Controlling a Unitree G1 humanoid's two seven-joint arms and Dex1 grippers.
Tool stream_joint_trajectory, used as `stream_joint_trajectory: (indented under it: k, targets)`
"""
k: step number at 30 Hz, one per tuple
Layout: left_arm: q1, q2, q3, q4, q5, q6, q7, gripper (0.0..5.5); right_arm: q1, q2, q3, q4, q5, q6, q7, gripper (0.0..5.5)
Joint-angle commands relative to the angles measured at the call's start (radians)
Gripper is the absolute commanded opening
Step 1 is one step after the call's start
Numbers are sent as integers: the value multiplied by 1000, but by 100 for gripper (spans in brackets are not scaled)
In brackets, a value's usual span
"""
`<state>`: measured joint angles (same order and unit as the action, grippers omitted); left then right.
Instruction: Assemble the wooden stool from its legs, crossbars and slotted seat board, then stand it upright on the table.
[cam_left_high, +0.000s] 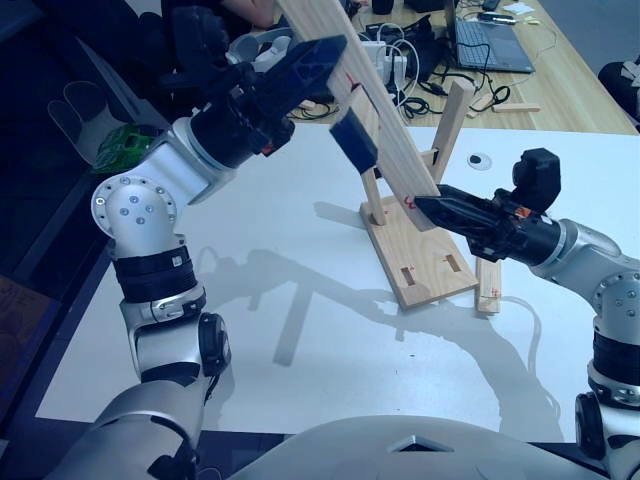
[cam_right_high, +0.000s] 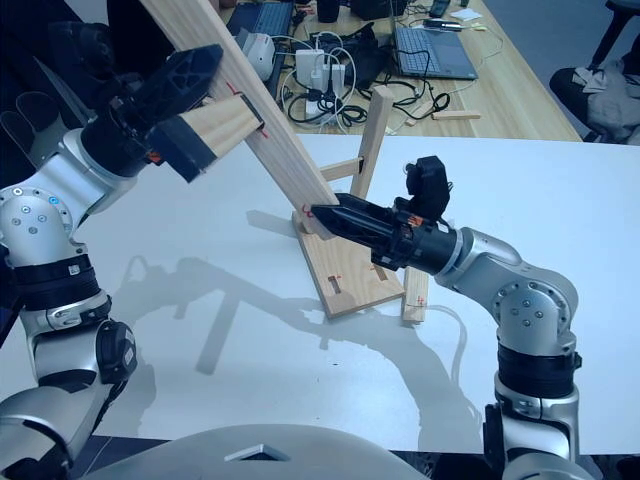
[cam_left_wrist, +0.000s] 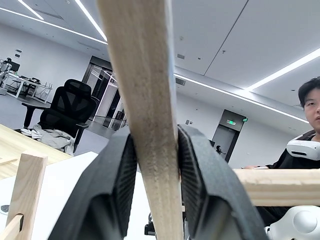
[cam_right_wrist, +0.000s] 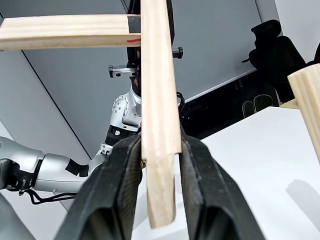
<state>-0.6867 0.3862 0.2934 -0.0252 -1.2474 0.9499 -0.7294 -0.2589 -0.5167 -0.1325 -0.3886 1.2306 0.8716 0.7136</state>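
A long wooden leg (cam_left_high: 385, 130) slants over the table, with a short crossbar (cam_right_high: 215, 130) jutting from its upper part. My left gripper (cam_left_high: 325, 60) is shut on the leg's upper part, its fingers (cam_left_wrist: 117, 190) pressing both sides. My right gripper (cam_right_high: 320, 215) is shut on the leg's lower end (cam_right_wrist: 160, 150), high above the slotted seat board (cam_left_high: 425, 265) lying flat on the white table. A second leg (cam_right_high: 372, 140) with a crossbar stands upright at the board's far edge. A loose wooden piece (cam_left_high: 488, 287) lies beside the board.
Behind the white table (cam_left_high: 300, 330) stands a wooden desk (cam_left_high: 570, 80) with a laptop (cam_right_high: 430, 50) and tangled cables (cam_right_high: 320, 75). A round grommet (cam_left_high: 480, 160) sits in the tabletop at the back right. A green object (cam_left_high: 125, 145) lies off the left edge.
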Motion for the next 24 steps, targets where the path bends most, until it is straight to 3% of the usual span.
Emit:
stream_joint_trajectory:
  k: [1,12,17,19,21,24]
  targets:
    - [-38,9,38,1,-25,-11,36,109,8,-13,0,-9,-10,10,-8,103]
    - [-10,21,9,2,25,-36,33,108,7,-20,14,-3,-69,-20,-13,103]
    - [16,29,14,26,107,-92,27,105,9,-57,20,48,-167,-41,16,220]
    - [36,27,16,14,131,-112,29,104,8,-95,35,99,-269,-76,21,251]
    - [58,15,20,-4,173,-152,57,103,12,-201,139,175,-519,-207,65,255]
    - [82,-14,36,-37,212,-210,118,103,18,-340,296,287,-838,-405,140,215]
